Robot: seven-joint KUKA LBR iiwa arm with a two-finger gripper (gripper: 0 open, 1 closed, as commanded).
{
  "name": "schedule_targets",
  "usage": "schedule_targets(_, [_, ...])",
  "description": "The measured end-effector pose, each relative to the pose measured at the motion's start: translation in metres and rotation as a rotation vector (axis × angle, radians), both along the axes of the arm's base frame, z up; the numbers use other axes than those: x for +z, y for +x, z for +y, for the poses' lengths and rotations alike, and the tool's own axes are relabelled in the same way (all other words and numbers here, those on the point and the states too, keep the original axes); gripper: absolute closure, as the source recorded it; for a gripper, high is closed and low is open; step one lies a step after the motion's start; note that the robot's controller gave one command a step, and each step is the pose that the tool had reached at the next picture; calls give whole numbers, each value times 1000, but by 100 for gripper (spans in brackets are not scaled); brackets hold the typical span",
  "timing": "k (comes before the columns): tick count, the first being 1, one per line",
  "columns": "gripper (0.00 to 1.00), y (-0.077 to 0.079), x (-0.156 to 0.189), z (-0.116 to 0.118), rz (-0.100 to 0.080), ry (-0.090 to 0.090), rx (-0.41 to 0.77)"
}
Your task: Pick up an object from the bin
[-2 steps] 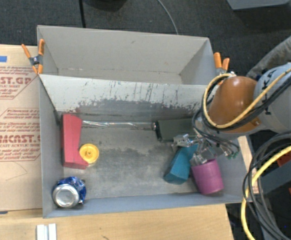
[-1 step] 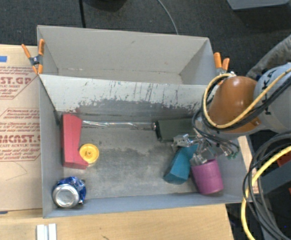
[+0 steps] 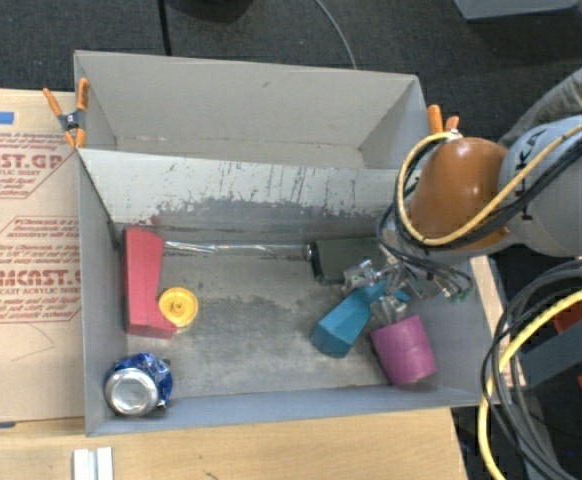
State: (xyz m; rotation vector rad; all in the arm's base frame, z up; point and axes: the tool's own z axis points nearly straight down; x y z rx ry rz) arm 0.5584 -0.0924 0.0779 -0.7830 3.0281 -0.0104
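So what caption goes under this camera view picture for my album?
Robot gripper over a teal block beside a purple cup in the grey bin.

Grey arm (image 3: 556, 183) capped in orange
The domed cover (image 3: 458, 190) is ringed by yellow and black cables (image 3: 408, 173); a metal tool (image 3: 383, 286) is fitted.

Overhead, slightly oblique, close over bin (image 3: 251, 108).
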Motion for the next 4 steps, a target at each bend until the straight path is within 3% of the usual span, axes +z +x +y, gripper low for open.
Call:
schedule_targets(1, [100,0,0,0,0,0,0])
schedule_targets(2, [100,16,-2,10,25,-8,0])
schedule_targets(3, [100,13,-2,24,16,-14,20])
schedule_targets(4, [100,13,-2,24,16,-14,20])
